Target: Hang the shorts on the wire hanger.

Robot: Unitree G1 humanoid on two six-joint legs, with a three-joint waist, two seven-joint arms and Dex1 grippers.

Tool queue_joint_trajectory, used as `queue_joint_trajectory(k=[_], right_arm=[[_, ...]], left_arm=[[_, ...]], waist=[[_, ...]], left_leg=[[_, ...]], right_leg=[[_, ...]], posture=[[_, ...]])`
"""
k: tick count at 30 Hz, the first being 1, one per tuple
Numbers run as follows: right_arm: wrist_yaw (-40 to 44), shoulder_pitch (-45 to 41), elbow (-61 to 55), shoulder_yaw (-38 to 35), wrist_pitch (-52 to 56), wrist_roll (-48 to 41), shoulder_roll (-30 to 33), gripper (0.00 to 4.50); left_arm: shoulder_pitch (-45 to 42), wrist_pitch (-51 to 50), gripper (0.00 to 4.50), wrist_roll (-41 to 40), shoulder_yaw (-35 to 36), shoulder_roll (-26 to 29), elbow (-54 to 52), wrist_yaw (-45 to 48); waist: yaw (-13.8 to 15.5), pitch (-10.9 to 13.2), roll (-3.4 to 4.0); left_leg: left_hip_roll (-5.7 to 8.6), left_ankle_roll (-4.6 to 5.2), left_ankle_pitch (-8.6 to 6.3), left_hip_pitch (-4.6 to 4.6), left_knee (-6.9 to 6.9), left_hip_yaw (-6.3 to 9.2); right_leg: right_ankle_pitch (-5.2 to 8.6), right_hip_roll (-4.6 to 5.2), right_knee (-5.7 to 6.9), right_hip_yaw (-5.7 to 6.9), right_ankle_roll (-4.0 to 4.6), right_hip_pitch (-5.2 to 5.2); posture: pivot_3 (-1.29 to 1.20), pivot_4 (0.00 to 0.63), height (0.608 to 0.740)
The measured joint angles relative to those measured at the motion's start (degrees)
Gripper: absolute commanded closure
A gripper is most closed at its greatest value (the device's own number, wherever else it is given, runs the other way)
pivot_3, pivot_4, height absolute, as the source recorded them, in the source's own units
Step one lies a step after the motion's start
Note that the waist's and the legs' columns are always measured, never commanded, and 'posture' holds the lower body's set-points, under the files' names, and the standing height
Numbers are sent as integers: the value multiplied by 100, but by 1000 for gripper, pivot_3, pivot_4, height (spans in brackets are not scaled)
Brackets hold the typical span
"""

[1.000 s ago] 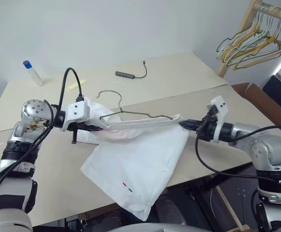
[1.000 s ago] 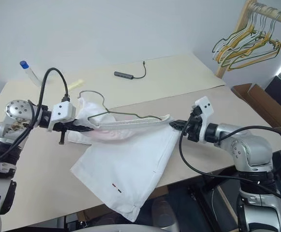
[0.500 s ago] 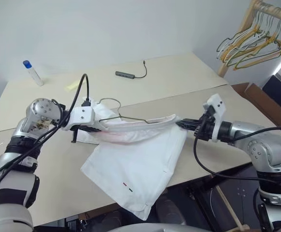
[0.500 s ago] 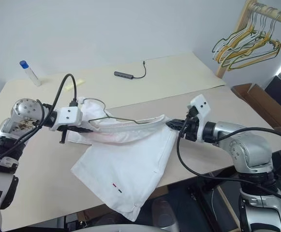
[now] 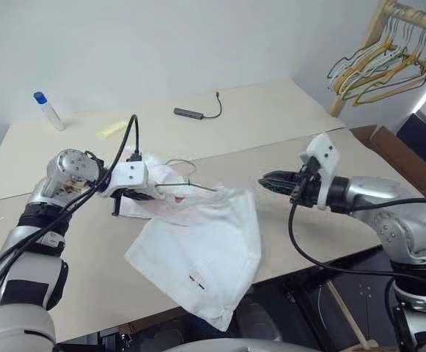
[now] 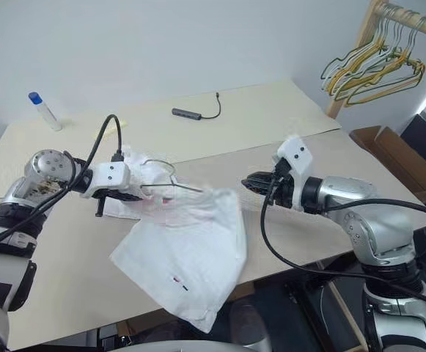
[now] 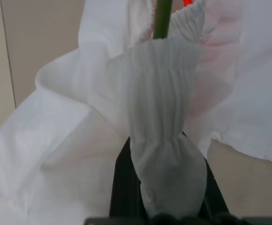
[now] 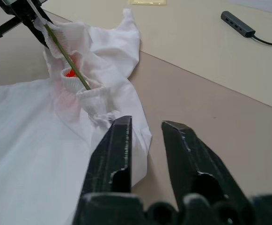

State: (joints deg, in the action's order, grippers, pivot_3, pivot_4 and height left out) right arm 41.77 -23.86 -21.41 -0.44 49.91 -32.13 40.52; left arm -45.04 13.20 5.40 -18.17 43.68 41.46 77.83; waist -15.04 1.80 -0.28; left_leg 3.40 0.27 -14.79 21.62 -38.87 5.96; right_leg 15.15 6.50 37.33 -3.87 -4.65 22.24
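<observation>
— While the wire hanger [image 5: 187, 181] sits tucked into the waistband of the shorts [image 5: 198, 246], how far along would you call it?

— Partway, I'd judge. The left gripper [image 5: 156, 192] is clamped on the gathered waistband at one end; most of the shorts lie slumped on the table [image 5: 271, 117], one leg over its front edge.

— And the right gripper [image 5: 265, 181]?

— Jaws narrowly parted, holding nothing, just beside the fabric's far edge. Spreading the waistband along the wire remains.

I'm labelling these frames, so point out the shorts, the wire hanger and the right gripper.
shorts [image 5: 205, 246], left eye view, flat leg panel.
wire hanger [image 5: 185, 166], left eye view, curved hook.
right gripper [image 8: 145, 140], right wrist view, between its fingertips.
</observation>
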Motion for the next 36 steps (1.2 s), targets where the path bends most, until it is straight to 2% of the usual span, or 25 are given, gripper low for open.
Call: queue_joint_trajectory(k=[5, 8, 11, 17, 23, 26, 30, 31, 36], right_arm=[[16, 7, 0, 30, -105, 166, 49, 700], [50, -115, -4, 116, -111, 247, 114, 700], [155, -639, -66, 503, -94, 407, 208, 700], [458, -2002, 243, 1915, 99, 1136, 298, 700], [878, -2907, 1442, 3398, -108, 2369, 220, 700], [1235, -3026, 1930, 3698, -364, 2649, 15, 1254], [1605, -3167, 2283, 3838, -619, 2893, -178, 2609], [1679, -3191, 2335, 3833, -663, 2939, -208, 2718], [1942, -3185, 2383, 3745, -707, 2980, -285, 2719]], left_arm=[[-112, -84, 4500, 0, 39, -56, 0, -48], [-157, -96, 4500, -3, 109, -65, -1, -89], [-287, -113, 4500, -25, 145, -154, -26, -93], [-463, -195, 4500, -110, 234, -272, -248, -70], [-450, -253, 4500, -135, 271, -307, -477, -55], [-447, -321, 4500, -141, 303, -307, -559, -54], [-447, -348, 4500, -153, 342, -309, -686, -55], [-447, -350, 4500, -156, 354, -308, -710, -55], [-426, -337, 4500, -167, 372, -300, -730, -36]], waist=[[6, 0, 0], [-8, 0, 0], [-28, 0, 0], [-28, 0, 1], [-21, 0, 1], [-30, 0, 0], [-30, 0, 0], [-28, 0, 1], [-27, 0, 0]], left_leg=[[2, 0, 0, 5, 0, 0], [1, 0, 0, 4, 0, 0], [-1, 0, 0, 0, 1, -1], [1, 0, 0, 9, 1, 1], [3, 0, 0, 14, -1, 1], [3, 0, 0, 15, -2, 1], [4, 0, 0, 14, -3, 3], [4, 0, 0, 12, -2, 3], [5, -1, 1, 12, -4, 4]], right_leg=[[0, 2, -5, 0, 0, 0], [0, 2, -5, -1, 0, 1], [0, -1, -3, 0, 0, 0], [0, 2, -9, 5, 0, 5], [-1, 4, -7, 4, 1, 11], [-1, 3, -4, 4, 1, 14], [-1, 3, 4, 3, 1, 15], [-1, 4, 9, 3, 1, 16], [-1, 4, 27, 3, 2, 26]], posture=[[-262, 0, 740], [-257, 0, 740], [-255, 0, 740], [-252, 0, 740], [-240, 0, 740], [-233, 0, 740], [-227, 0, 740], [-222, 0, 740], [-224, 0, 740]])
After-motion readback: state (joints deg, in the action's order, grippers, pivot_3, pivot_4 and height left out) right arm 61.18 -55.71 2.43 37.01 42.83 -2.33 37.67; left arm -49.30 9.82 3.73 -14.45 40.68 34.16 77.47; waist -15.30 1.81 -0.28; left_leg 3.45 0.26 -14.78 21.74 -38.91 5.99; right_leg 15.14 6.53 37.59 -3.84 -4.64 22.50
